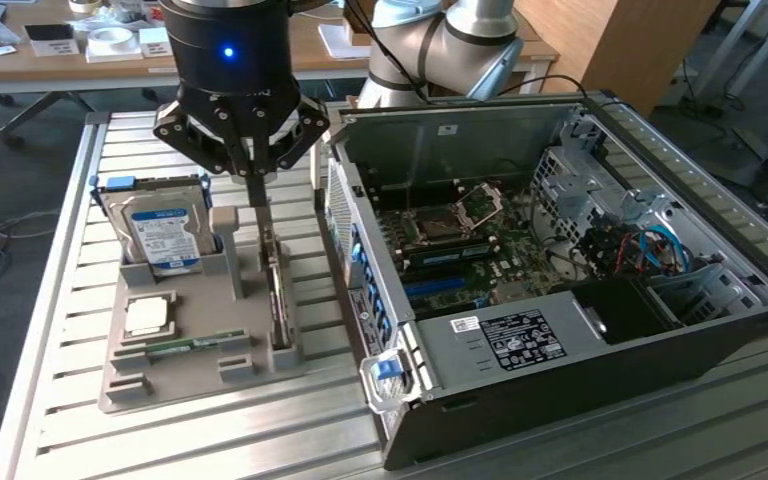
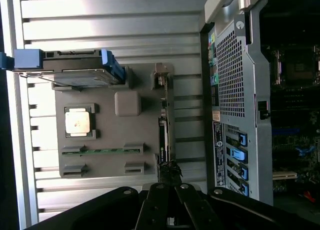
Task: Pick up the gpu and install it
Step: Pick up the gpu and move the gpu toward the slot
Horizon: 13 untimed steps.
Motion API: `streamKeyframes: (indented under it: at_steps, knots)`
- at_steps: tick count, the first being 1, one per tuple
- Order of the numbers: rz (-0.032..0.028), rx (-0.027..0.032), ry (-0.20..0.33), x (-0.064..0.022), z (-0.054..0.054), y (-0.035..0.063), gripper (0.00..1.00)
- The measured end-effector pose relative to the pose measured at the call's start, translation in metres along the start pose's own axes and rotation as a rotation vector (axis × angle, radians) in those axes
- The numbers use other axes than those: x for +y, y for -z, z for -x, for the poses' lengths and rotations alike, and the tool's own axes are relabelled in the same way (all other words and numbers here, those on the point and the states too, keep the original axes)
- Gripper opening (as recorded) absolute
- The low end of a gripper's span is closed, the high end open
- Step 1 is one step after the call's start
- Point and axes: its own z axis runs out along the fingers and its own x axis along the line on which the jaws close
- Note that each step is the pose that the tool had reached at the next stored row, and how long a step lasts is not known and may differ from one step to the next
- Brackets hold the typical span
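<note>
The hand [image 1: 253, 192] sits directly above the gpu [image 1: 275, 290], fingers shut on nothing, its long axis parallel to the open case [image 1: 558, 340] beside it.

My ext cam's high, angled down over slatted aluminium tabletop [image 1: 64, 300], mid-range. Wrist cam looks straight down past black claw [image 2: 170, 172], closer. Both share grey plastic parts tray [image 1: 184, 385] [image 2: 115, 132] & open black PC case [image 1: 704, 330] [image 2: 232, 75].

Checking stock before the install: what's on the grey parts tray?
On the tray: a hard drive, a processor chip, a RAM stick and the gpu on edge, gripped by the claw. Whatever lies under them is covered.
</note>
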Motion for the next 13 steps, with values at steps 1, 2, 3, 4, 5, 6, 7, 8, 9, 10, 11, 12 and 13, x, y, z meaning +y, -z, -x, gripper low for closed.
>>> streamKeyframes:
  at_steps: [1,2,3,4,5,6,7,8,9,10,11,12,13]
  knots:
    - [0.0,0.0,0.0,0.0,0.0,0.0,0.11]
    - [0.0,0.0,0.0,0.0,0.0,0.0,0.11]
    - [0.0,0.0001,0.0,0.0,0.0,0.0,0.11]
    - [0.0,0.0,0.0,0.0,0.0,0.0,0.11]
    - [0.0,0.0,0.0,0.0,0.0,0.0,0.11]
    - [0.0001,0.0,0.0,0.0,0.0,0.0,0.17]
    - [0.0,0.0,0.0,0.0,0.0,0.0,0.23]
    - [0.0,0.0,0.0,0.0,0.0,0.0,0.23]
    - [0.0,0.0,0.0,0.0,0.0,0.0,0.29]
    - [0.0,0.0,0.0,0.0,0.0,0.0,0.35]
    - [-0.0001,0.0,0.0,0.0,0.0,0.0,0.35]
    - [0.0,0.0,0.0,0.0,0.0,0.0,0.41]
    - [0.0,0.0001,0.0,0.0,0.0,0.0,0.41]
